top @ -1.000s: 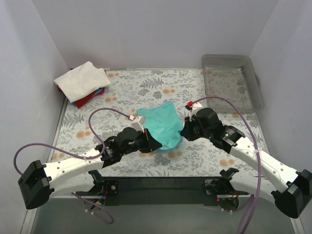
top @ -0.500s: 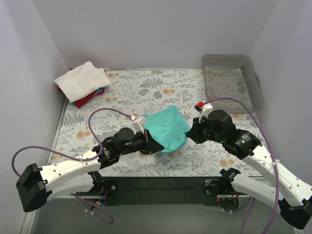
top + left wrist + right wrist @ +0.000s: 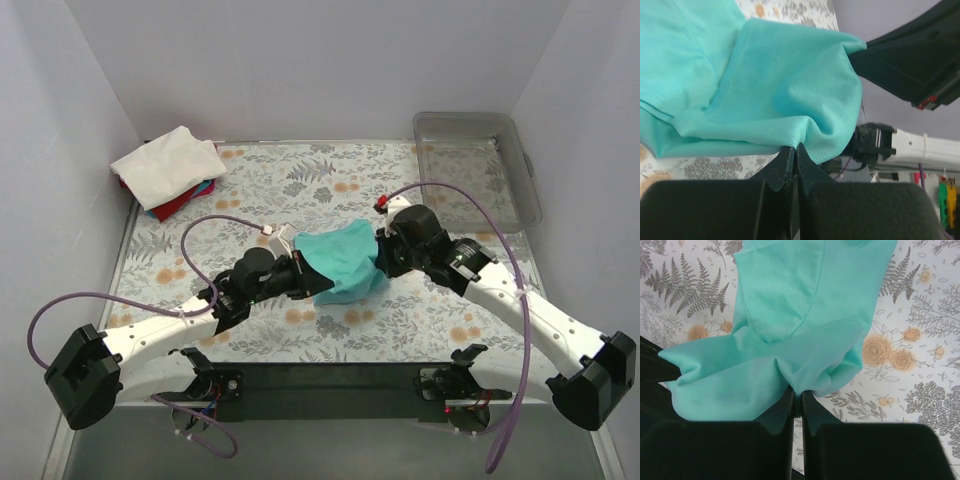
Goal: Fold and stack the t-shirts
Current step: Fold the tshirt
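Teal-turquoise soft cotton t-shirt (image 3: 340,262) is mid-table, held up between both arms over the floral-print tabletop (image 3: 300,180): left gripper (image 3: 794,150) jaws pressed together on a fabric edge, right gripper (image 3: 796,394) pinching the opposite side. The pile in the far-left corner looks done: folded white t-shirt (image 3: 168,163) on top of a red t-shirt (image 3: 180,204) and a blue t-shirt (image 3: 205,187). Teal reads as partly folded, layers doubled over. To do: finish the fold, add it to the pile

teal t-shirt (image 3: 340,262): 1 | stacked t-shirts (image 3: 168,170): 3 (white, red, blue) | tray (image 3: 470,165): 1 | arms (image 3: 150,335): 2
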You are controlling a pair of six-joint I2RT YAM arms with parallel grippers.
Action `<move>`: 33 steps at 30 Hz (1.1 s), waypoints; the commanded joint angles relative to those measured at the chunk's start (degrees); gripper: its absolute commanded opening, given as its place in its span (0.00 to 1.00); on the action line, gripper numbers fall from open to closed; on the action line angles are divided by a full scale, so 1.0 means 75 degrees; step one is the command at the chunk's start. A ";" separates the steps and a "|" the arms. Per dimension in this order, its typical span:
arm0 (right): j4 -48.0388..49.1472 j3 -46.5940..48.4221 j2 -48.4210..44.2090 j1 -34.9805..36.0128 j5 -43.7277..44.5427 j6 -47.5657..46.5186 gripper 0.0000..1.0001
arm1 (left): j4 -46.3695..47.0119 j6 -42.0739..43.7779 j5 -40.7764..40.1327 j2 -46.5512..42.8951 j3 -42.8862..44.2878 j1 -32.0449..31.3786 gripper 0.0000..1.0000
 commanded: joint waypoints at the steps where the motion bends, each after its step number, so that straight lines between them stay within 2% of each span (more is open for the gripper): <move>1: 0.0788 0.0788 0.0531 -0.0074 0.0487 -0.0447 0.01 | 0.0904 -0.0057 0.0325 0.0065 -0.0019 0.0569 0.00; 12: 0.1199 0.1867 0.1928 -0.0355 0.0441 -0.0799 0.01 | 0.1384 0.0388 0.0723 0.0897 0.0614 0.1285 0.00; 16: 0.1222 0.1927 0.1636 -0.0355 0.0464 -0.0893 0.01 | 0.1350 0.0646 0.1157 0.0850 0.0777 0.1285 0.00; 22: 0.0977 0.1787 0.0934 -0.0355 0.0301 -0.0881 0.01 | 0.1256 0.0799 0.2539 0.0862 0.0872 0.1273 0.00; 26: 0.0625 0.1577 0.0523 -0.0355 0.0067 -0.0823 0.01 | 0.1104 0.0833 0.2798 0.0675 0.0732 0.1156 0.00; 33: -0.0381 0.1200 -0.0345 -0.0355 -0.0262 -0.0588 0.01 | 0.0039 0.0951 0.3079 -0.0192 0.0415 0.1097 0.00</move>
